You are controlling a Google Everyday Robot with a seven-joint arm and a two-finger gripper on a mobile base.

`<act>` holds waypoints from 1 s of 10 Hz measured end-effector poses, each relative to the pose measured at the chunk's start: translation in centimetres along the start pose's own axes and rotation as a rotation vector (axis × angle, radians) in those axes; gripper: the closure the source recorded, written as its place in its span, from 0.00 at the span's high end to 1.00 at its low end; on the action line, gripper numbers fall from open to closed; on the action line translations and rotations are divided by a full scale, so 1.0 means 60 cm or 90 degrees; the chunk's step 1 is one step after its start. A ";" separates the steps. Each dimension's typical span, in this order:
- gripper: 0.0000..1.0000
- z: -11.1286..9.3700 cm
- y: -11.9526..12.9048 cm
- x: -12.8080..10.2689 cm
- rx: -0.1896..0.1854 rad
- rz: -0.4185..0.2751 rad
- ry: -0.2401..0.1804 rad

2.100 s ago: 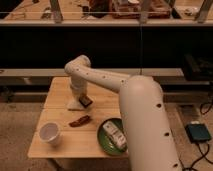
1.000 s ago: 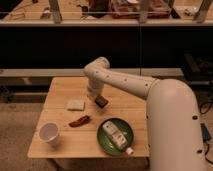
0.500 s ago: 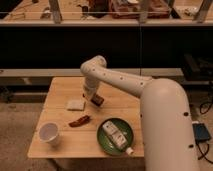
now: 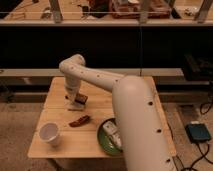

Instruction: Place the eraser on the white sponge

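Note:
The eraser [image 4: 82,98], a small dark block with reddish edges, sits in my gripper [image 4: 76,98] at the left-middle of the wooden table [image 4: 54,102]. The gripper is shut on the eraser and holds it directly over the white sponge [image 4: 75,106], a small flat off-white pad that shows just below it. The eraser is at or just above the sponge's top; I cannot tell whether they touch. My white arm reaches in from the lower right, bends at the elbow [image 4: 72,67] and comes down onto this spot.
A curved red-brown chili-like thing [image 4: 79,121] lies just in front of the sponge. A white paper cup [image 4: 50,134] stands at the front left. A green plate [image 4: 102,142] with a white bottle-like item [image 4: 113,135] is at the front, partly behind my arm.
The gripper has carried the eraser leftward from the table's middle to right over the white sponge.

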 end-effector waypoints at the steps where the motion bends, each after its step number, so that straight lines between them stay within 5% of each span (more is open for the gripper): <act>1: 0.01 0.005 -0.003 0.010 0.003 -0.021 -0.010; 7: 0.01 0.016 0.001 -0.001 0.003 -0.027 -0.030; 10: 0.24 0.016 0.003 -0.009 0.006 -0.025 -0.027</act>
